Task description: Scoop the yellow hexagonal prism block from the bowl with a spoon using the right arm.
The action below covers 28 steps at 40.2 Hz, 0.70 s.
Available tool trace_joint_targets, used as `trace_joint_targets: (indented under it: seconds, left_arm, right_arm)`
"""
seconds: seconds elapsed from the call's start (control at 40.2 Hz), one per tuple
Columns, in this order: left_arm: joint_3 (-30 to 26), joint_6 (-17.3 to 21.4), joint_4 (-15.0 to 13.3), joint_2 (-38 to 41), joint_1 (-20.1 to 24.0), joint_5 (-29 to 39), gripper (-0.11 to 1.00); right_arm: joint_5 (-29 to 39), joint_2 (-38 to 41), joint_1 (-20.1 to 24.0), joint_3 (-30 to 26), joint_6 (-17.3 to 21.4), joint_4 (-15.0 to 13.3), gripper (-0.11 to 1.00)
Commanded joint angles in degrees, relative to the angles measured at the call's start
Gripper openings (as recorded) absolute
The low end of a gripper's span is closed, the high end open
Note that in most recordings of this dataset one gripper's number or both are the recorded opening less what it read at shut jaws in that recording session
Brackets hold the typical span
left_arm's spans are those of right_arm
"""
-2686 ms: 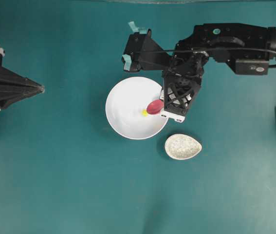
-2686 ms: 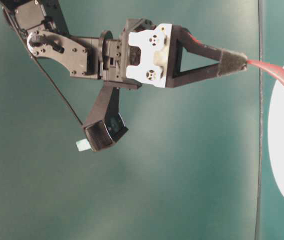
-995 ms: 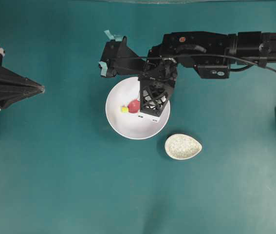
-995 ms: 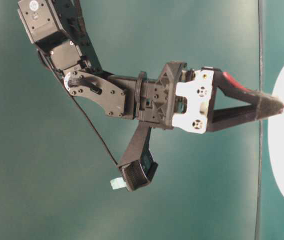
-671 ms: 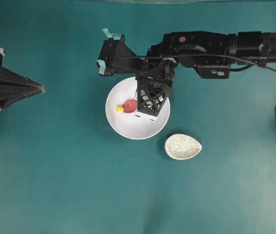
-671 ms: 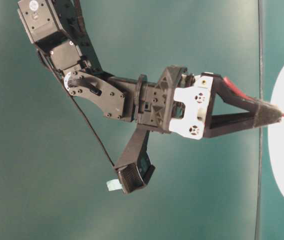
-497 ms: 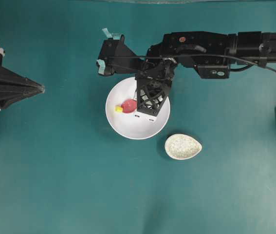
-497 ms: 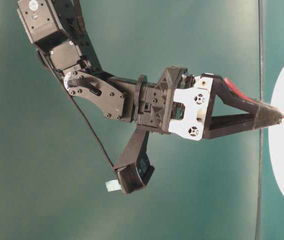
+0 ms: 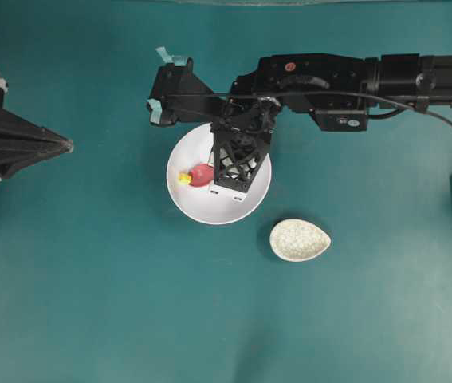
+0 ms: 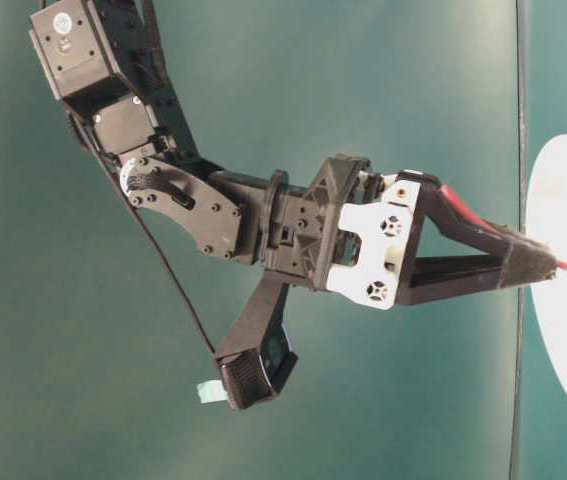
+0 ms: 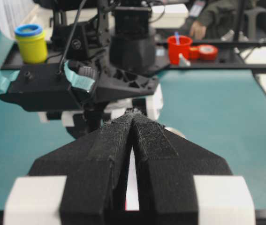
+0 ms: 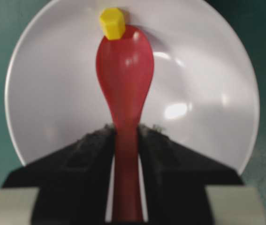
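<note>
The white bowl sits mid-table. My right gripper hangs over it, shut on the handle of the pink-red spoon. The scoop points left inside the bowl. The yellow hexagonal prism block rests against the scoop's tip, close to the bowl's left wall. In the right wrist view the spoon runs out from between my right gripper's jaws, with the block at its far tip near the bowl's rim. My left gripper rests at the far left, shut and holding nothing.
A small speckled beige dish lies just right of and below the bowl. The right arm stretches in from the right edge along the top. Beyond the table, the left wrist view shows a yellow jar and a red cup.
My right gripper has moved left with the spoon, pushing the yellow block toward the bowl's left wall. The bowl has slid slightly left. The left arm has not moved.
</note>
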Motion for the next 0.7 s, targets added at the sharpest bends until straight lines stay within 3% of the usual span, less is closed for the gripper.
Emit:
trace_joint_targets:
  seconds: [0.0,0.671]
  left_arm:
    - [-1.2,0.0,0.2,0.4,0.0,-0.4,0.00]
    - [-1.1,0.0,0.2,0.4,0.1,-0.4,0.00]
  right_arm:
    - [-0.3,-1.1,0.1,-1.5,0.1,0.0,0.24]
    - [0.0,-1.1,0.7,-1.4,0.1,0.0,0.24]
